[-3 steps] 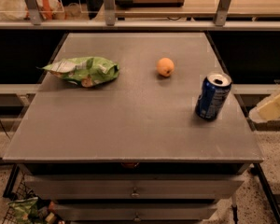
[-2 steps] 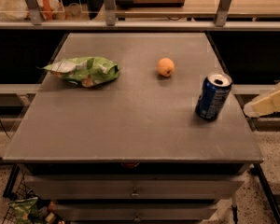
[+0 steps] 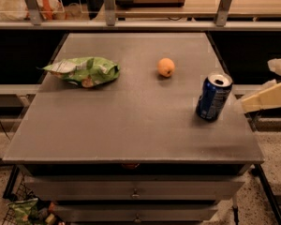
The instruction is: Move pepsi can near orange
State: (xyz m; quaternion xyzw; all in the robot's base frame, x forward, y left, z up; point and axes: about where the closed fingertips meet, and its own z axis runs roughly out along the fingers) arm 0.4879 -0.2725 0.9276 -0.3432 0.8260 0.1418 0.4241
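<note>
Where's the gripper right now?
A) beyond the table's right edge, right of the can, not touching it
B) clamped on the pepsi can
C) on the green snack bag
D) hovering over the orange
A: the gripper sits past the table's right edge with a visible gap to the pepsi can, and the orange lies farther back and left, untouched.

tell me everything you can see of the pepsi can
The pepsi can is dark blue metal with pale markings and a silver top whose dark opening shows. It stands upright near the right edge of the grey table, right of the orange and nearer the camera, well apart from it. Only the table touches it. The gripper hovers just to its right, beyond the table edge, not touching.
</note>
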